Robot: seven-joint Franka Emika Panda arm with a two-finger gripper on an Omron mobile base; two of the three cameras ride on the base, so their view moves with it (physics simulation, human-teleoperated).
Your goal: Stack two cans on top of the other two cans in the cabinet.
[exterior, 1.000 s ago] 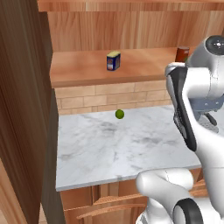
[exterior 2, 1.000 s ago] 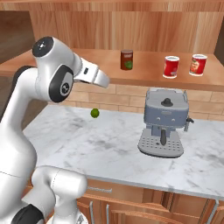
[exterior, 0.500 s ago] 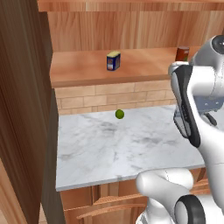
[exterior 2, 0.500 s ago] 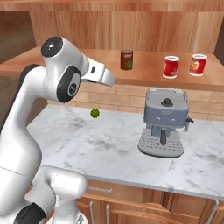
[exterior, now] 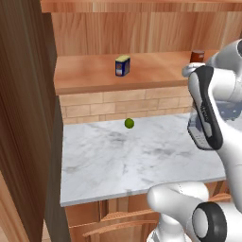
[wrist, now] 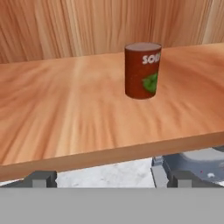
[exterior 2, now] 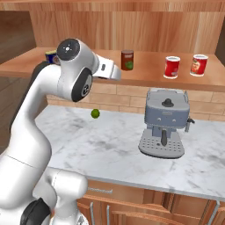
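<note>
The dark red can with a green-and-white label stands upright on the cabinet shelf, ahead of my gripper and right of its centre line. My gripper is open, its fingertips wide apart at the shelf's front edge with nothing between them. In the right base view the same can stands just beyond my hand, and two bright red cans stand further right. A short blue tin with a yellow top stands alone on the left of the shelf.
A grey coffee machine stands on the white marble counter below the red cans. A small green lime lies near the brick backsplash. A tall wooden cabinet side closes off the left.
My arm has swung its hand closer to the shelf, towards the dark red can. The cans, lime and coffee machine have not moved.
</note>
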